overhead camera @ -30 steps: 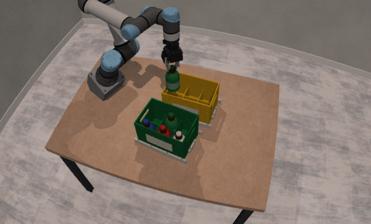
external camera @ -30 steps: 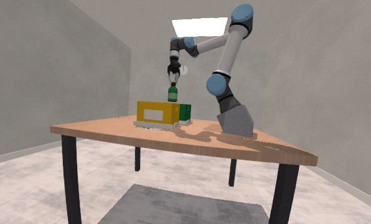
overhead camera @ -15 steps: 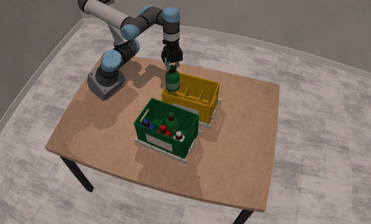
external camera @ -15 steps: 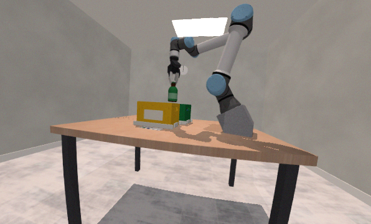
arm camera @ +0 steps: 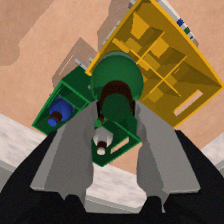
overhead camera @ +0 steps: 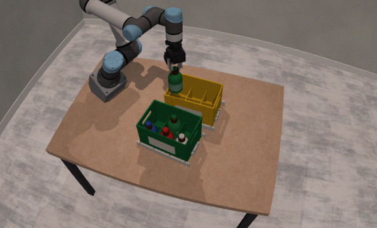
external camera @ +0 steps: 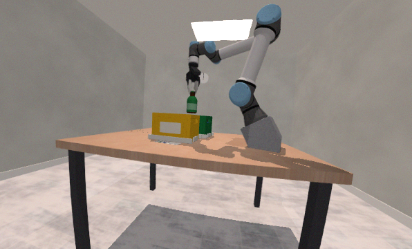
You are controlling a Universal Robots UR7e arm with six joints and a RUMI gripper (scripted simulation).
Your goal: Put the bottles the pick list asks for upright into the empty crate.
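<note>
My gripper (overhead camera: 175, 68) (external camera: 192, 90) (arm camera: 116, 101) is shut on the neck of a green bottle (overhead camera: 175, 83) (external camera: 191, 104) (arm camera: 116, 75). The bottle hangs upright above the near-left end of the yellow crate (overhead camera: 188, 102) (external camera: 193, 129) (arm camera: 204, 106), as the top view shows. The yellow crate has dividers and no bottles show in it. The green crate (overhead camera: 197, 126) (external camera: 206, 126) (arm camera: 45, 111) holds a blue bottle (overhead camera: 148, 126) (arm camera: 61, 109), a red bottle (overhead camera: 166, 133), a white bottle (overhead camera: 181, 138) (arm camera: 103, 137) and another green bottle (overhead camera: 174, 123). Part of the pick list (arm camera: 186, 29) shows beside the yellow crate; its counts are unreadable.
The crates stand close together on the wooden table (overhead camera: 239, 158) (external camera: 106, 146), with pale strips (overhead camera: 163, 154) around their bases. The arm's grey base (overhead camera: 107, 85) (external camera: 263, 135) stands at the table's left in the top view.
</note>
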